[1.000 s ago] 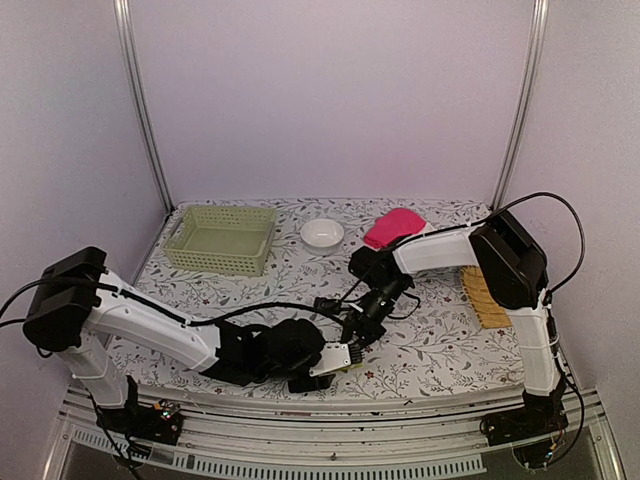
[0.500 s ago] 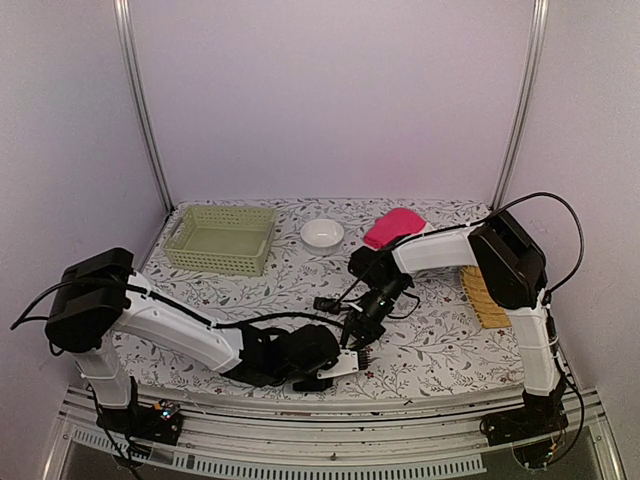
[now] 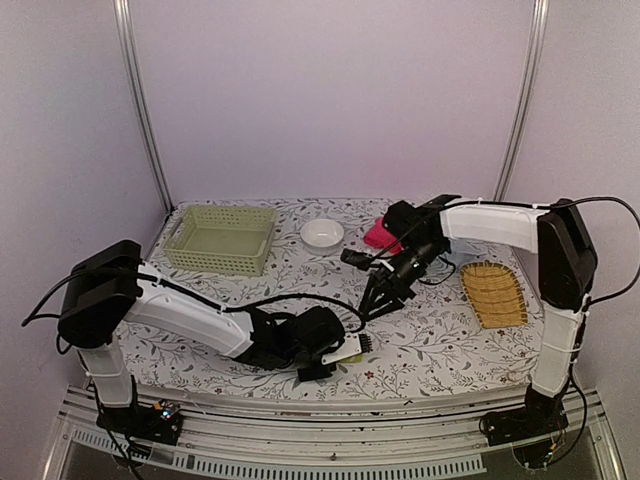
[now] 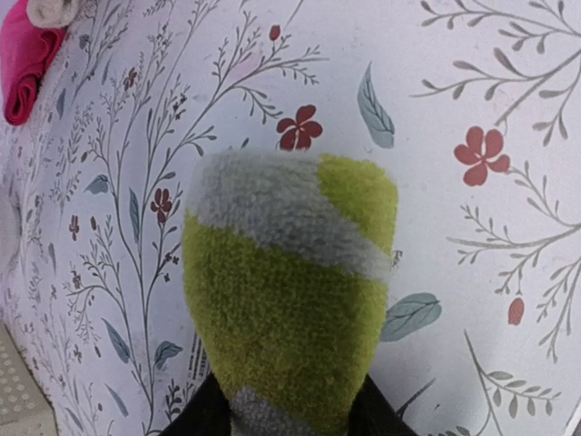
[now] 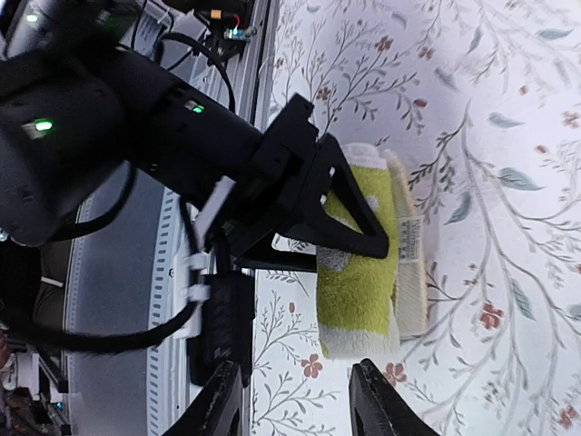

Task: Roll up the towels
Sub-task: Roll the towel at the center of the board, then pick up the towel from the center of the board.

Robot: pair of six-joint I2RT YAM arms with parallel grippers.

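The small yellow-green-and-cream towel (image 4: 286, 300) lies rolled near the table's front edge, its label end (image 5: 410, 245) toward the right. My left gripper (image 4: 290, 413) is closing on it, one black finger at each side of the roll. In the top view this left gripper (image 3: 347, 353) covers most of that towel (image 3: 352, 359). My right gripper (image 5: 300, 400) hangs open and empty above the cloth, a little short of the roll, and stands further back (image 3: 378, 303) in the top view. The pink towel (image 3: 378, 236) lies at the back, partly behind the right arm. A white bowl (image 3: 322, 233) sits to its left.
A pale green basket (image 3: 222, 238) stands at the back left. The yellow slatted tray (image 3: 493, 293) lies on the right side. The left arm stretches low across the front of the flowered table (image 3: 440, 340), and cables hang from the right arm.
My right gripper has opened, let go of the roll and drawn back toward the pink towel, uncovering the tray. My left gripper has narrowed onto the yellow-green towel.
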